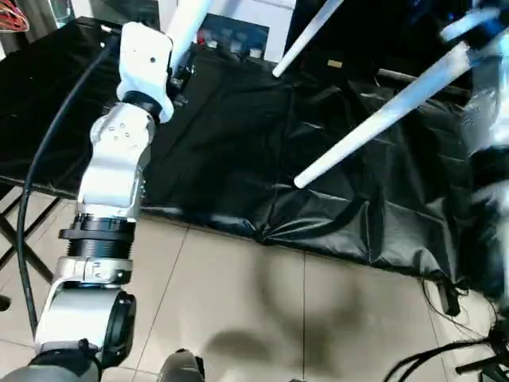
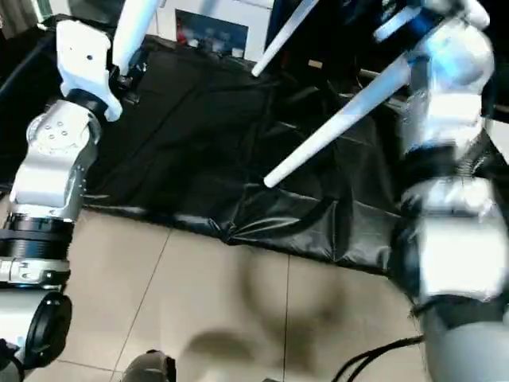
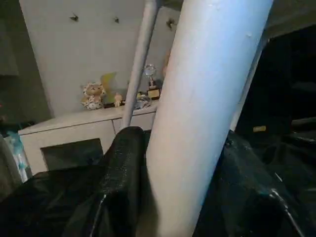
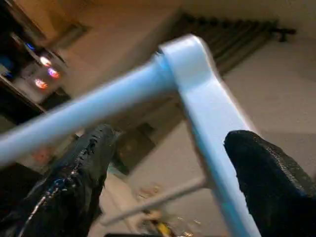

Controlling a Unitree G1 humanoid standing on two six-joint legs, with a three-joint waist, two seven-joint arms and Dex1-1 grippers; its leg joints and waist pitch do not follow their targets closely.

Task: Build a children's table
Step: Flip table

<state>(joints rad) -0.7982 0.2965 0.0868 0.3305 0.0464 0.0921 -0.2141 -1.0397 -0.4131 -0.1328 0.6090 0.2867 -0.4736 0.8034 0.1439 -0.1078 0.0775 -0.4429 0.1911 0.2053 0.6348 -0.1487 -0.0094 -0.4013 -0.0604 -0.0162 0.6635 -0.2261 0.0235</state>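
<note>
The white children's table is held up off the black work table, tilted, and its tapered legs slant down into view. One leg (image 1: 187, 28) runs through my left gripper (image 1: 181, 76), which is shut on it. In the left wrist view a black finger (image 3: 126, 163) presses against that leg (image 3: 207, 98). Two more legs (image 1: 382, 119) (image 1: 306, 36) point down over the black cover. My right gripper (image 4: 170, 140) is open at the upper right. Its fingers (image 4: 266, 182) are short of the table top's rim (image 4: 207, 108) near a corner where a leg (image 4: 84, 116) joins.
The large black-covered work table (image 1: 238, 159) fills the middle, its near edge running across above the tiled floor (image 1: 262, 302). Black cables (image 1: 453, 358) lie on the floor at the lower right. A cable (image 1: 48, 151) hangs along my left arm.
</note>
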